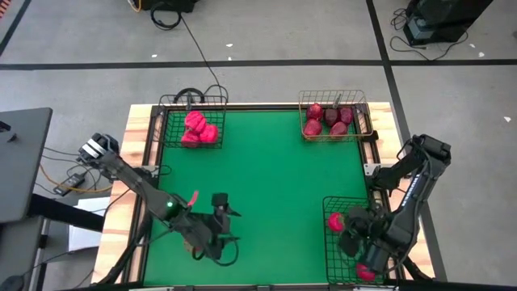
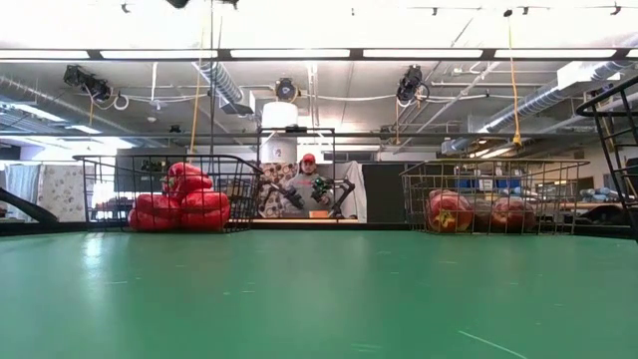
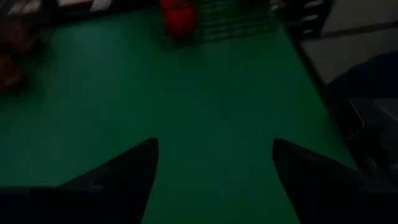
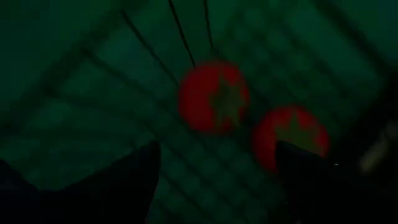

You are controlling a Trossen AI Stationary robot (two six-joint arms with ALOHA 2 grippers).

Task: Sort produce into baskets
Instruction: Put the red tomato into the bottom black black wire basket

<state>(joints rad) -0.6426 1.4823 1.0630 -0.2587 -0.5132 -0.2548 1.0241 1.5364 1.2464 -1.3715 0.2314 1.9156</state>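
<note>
Green surface [image 1: 266,178] with pale wood edges on a grey floor; low view looks across it into an open workshop with ceiling lights, pipes and a seated person [image 2: 307,184] far behind. Black squarish basket [image 1: 192,121] at the far-left corner holds a heap of bright red peppers [image 1: 199,129], also seen in the low view [image 2: 179,204]. Gold basket [image 1: 334,115] at the far-right corner holds dark red apples [image 1: 327,121], touching each other in a cluster. Longer black basket [image 1: 349,238] sits along the right edge at the near-right corner, holding round red tomatoes with green star tops; one tomato [image 1: 336,220] shows near its far end, another tomato [image 1: 367,272] at its near end partly under the arm. Right wrist view shows two tomatoes [image 4: 213,96] [image 4: 290,137] just beside each other, lying under or against dark wire mesh, cannot tell which. Right hand [image 1: 355,234] hangs over the long black basket, fingers [image 4: 118,180] spread apart, nothing between them. Left hand [image 1: 224,220] sits above bare green near the near edge, left of centre, fingers [image 3: 121,174] wide apart and empty. Left wrist view looks over open green toward a basket [image 3: 211,22] with one red item [image 3: 179,15] inside. No produce lies loose on the green.
</note>
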